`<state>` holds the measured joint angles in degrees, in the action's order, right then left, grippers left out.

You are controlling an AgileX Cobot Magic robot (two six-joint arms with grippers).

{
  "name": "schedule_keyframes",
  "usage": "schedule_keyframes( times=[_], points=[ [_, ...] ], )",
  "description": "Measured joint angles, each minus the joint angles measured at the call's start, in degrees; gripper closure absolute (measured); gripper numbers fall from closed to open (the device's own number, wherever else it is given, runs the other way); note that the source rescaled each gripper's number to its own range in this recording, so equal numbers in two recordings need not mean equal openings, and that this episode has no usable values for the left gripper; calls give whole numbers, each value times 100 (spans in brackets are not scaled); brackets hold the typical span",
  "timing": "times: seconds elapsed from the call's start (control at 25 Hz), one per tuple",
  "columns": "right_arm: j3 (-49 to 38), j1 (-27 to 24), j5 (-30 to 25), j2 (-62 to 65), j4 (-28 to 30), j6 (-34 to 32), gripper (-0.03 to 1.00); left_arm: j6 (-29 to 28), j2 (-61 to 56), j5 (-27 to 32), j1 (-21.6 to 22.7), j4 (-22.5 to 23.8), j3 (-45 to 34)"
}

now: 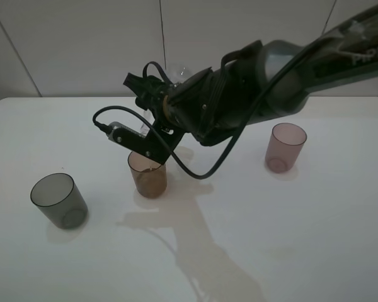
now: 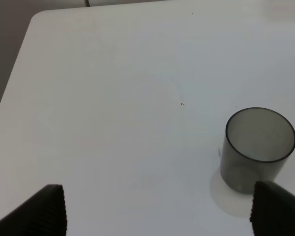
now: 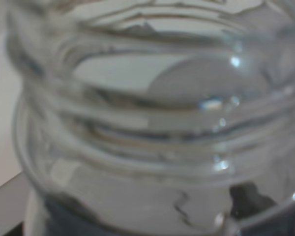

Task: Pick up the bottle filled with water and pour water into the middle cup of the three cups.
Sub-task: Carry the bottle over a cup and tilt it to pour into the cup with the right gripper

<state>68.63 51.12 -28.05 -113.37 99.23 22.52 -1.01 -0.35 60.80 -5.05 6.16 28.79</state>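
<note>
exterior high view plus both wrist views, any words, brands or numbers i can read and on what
"PIPE": pale letters on the right arm, cut off by the picture's edge.
No readable text on the bottle, grey cup, amber cup or pink cup.

The high view is dim and greyish. Light falls from overhead on the 12 o'clock side, so the dark robot arm (image 1: 252, 88) throws a broad, soft-edged shadow toward 6 o'clock across the white table (image 1: 321, 245). The left wrist view is brighter and even, sharp on the smoky grey translucent tumbler (image 2: 258, 147), which casts a faint shadow. The small clear bottle with a threaded neck (image 3: 152, 128) fills the right wrist view, blurred, with tiny glints.
</note>
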Motion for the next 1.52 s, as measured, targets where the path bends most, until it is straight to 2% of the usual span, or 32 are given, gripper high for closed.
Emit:
schedule_keyframes(
  times=[0.64,0.96,1.08,1.2,1.52],
  points=[
    [0,0,0,12,4,94,93,0,0,0,0,0,0],
    [0,7,243,271,-139,-638,93,0,0,0,0,0,0],
    [0,2,464,438,-841,-831,93,0,0,0,0,0,0],
    [0,-79,869,616,-1936,-891,93,0,0,0,0,0,0],
    [0,-973,1920,759,-5523,-961,93,0,0,0,0,0,0]
  ],
)
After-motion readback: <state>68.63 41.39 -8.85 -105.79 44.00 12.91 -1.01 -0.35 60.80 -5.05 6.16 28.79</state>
